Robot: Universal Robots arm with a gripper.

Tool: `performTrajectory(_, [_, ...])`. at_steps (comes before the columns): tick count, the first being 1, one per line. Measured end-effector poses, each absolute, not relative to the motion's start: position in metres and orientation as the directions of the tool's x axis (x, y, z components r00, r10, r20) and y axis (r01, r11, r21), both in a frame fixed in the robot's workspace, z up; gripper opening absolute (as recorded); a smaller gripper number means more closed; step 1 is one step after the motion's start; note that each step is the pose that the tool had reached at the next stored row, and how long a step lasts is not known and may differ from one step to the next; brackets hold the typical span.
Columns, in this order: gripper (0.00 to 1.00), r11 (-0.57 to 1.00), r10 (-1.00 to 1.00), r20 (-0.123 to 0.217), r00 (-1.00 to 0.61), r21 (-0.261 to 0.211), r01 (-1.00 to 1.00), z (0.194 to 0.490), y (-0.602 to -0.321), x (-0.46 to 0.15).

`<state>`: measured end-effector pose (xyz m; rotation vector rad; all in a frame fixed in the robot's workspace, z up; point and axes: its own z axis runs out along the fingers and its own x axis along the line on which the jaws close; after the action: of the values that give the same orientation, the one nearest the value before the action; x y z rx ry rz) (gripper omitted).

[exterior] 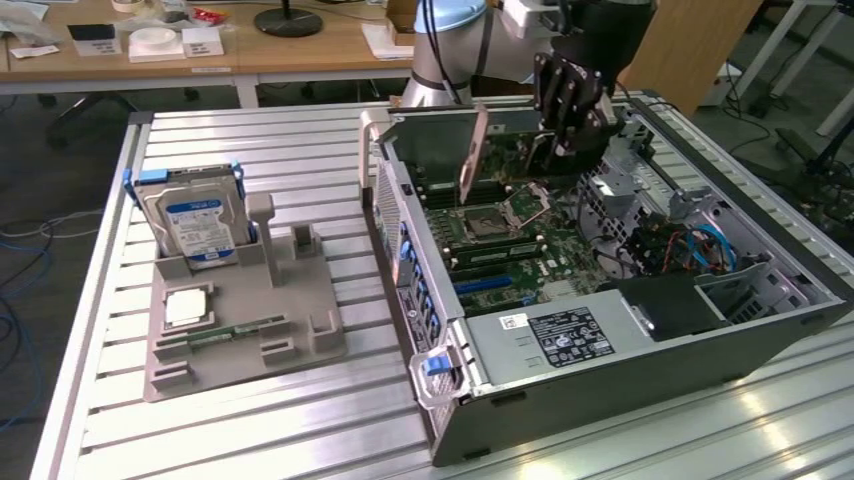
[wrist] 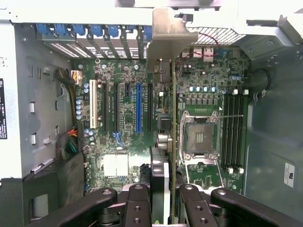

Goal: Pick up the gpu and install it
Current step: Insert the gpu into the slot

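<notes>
- Above the open computer case (exterior: 641, 300), the gripper (exterior: 577, 120) clamps the gpu (exterior: 471, 160), held edge-on over the motherboard (wrist: 128, 118).
- Gripper links hide the card's lower edge.
- The power supply label (exterior: 570, 335) is unreadable.

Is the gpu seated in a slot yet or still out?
Out. The gpu hangs on edge in the gripper, above the motherboard inside the open case; the wrist view shows its edge over the board, not in a slot.

I count: one gpu (exterior: 473, 152), one open computer case (exterior: 747, 330), one hard drive (exterior: 195, 225), one grey holder tray (exterior: 300, 325), one memory stick (exterior: 238, 333), one table (exterior: 307, 160).
</notes>
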<state>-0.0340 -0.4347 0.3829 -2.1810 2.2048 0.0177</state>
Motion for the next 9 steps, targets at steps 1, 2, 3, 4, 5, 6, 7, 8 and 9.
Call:
performTrajectory(1, [0.28,0.011,-0.999,-0.037,-0.01,-0.02,-1.0,0.382,-0.4348,-0.034])
performTrajectory(2, [0.28,0.01,-0.999,-0.037,-0.009,-0.02,-1.0,0.3811,-0.4349,-0.034])
performTrajectory(3, [0.28,0.009,-0.999,-0.036,-0.008,-0.02,-1.0,0.3802,-0.4348,-0.034])
performTrajectory(4, [0.28,0.008,-0.999,-0.037,-0.007,-0.02,-1.0,0.3794,-0.4349,-0.034])
performTrajectory(5, [0.28,0.007,-0.999,-0.037,-0.007,-0.019,-1.0,0.3786,-0.4348,-0.034])
performTrajectory(6, [0.28,0.007,-0.999,-0.037,-0.006,-0.019,-1.0,0.3778,-0.4348,-0.034])
performTrajectory(7, [0.28,0.006,-0.999,-0.037,-0.005,-0.019,-1.0,0.3769,-0.4349,-0.034])
performTrajectory(8, [0.28,0.005,-0.999,-0.036,-0.004,-0.019,-1.0,0.3761,-0.4349,-0.034])
performTrajectory(9, [0.28,0.004,-0.999,-0.036,-0.004,-0.019,-1.0,0.3753,-0.4349,-0.034])
